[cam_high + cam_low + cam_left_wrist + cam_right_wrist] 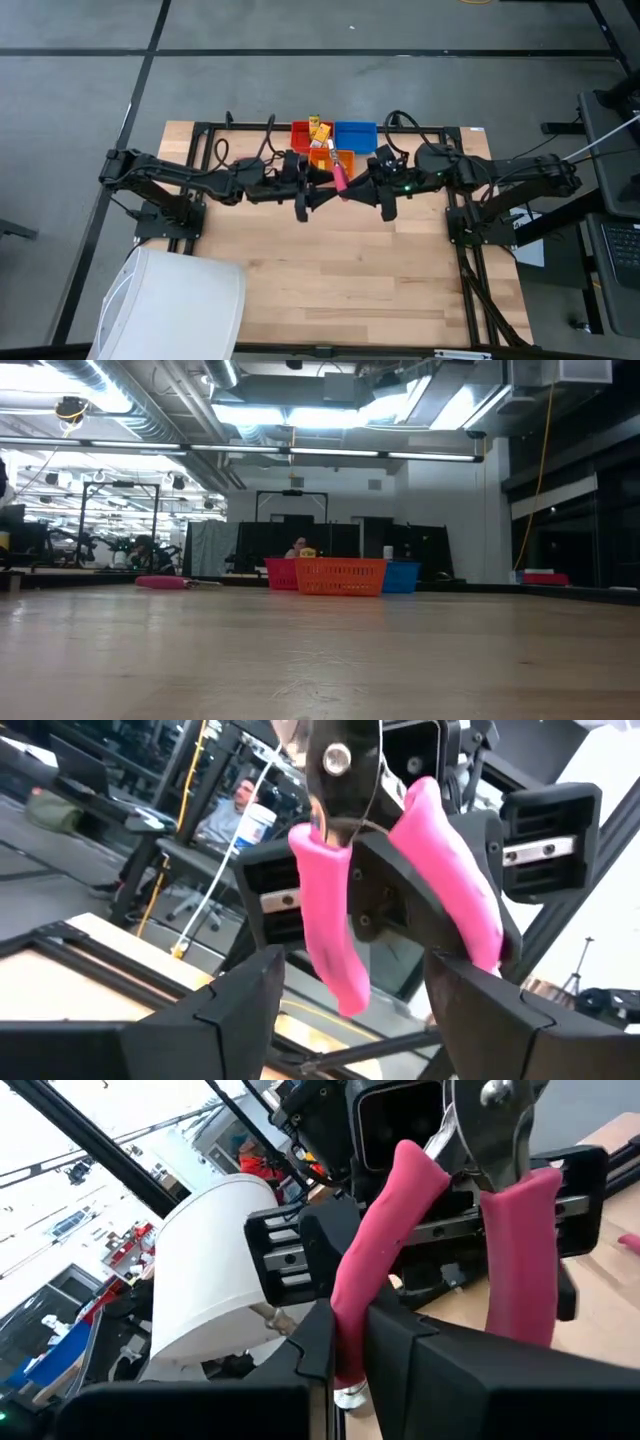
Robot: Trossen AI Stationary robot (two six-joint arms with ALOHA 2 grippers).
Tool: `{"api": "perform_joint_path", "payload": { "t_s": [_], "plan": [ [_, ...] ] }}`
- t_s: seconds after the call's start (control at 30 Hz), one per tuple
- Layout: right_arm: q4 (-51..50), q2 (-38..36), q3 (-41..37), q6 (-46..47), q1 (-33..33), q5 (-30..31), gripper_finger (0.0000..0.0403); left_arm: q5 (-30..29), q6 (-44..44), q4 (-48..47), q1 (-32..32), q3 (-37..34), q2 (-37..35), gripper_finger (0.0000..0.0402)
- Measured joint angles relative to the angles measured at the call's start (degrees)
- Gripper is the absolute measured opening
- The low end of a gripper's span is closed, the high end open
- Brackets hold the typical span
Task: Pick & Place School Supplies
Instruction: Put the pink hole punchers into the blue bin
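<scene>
A pink-handled plier-like tool [340,178] hangs in the air above the middle of the table, just in front of the bins. It stands upright, metal pivot [335,760] up and both pink handles down. My right gripper [350,1342] comes from the table's right and is shut on one handle. My left gripper [355,985] faces it from the left and is open. Its fingers stand on either side of one handle's lower end. Yellow packets [320,128] lie in the red bin. Neither gripper shows in the low view. My right gripper pinches one pink handle [348,1348] near its lower end between its two fingers. The fingers come level from the table's right and lie across the handle. The tool is lifted clear and upright, and its other handle [520,1270] stands free beside the fingers.
The red bin [303,132], orange bin [328,160] and blue bin [356,132] stand together at the table's far edge. A white rounded object [170,300] covers the near left corner. Another pink item [160,582] lies on the table. Bare wood [340,270] fills the near half.
</scene>
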Motion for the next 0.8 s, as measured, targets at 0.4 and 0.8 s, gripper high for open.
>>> {"api": "perform_joint_path", "payload": {
  "t_s": [0.4, 0.8],
  "plan": [
    [4.9, 3.7, 0.0, 1.7, 0.1, -3.9, 0.0030, -0.9, 1.2, 0.9, 1.5, 0.0, -0.1, 0.0225],
    [5.2, 3.4, -0.1, 1.6, 0.1, -3.2, 0.0030, -0.9, 0.7, -0.7, 1.6, 0.2, -0.3, 0.0039]
  ]
}}
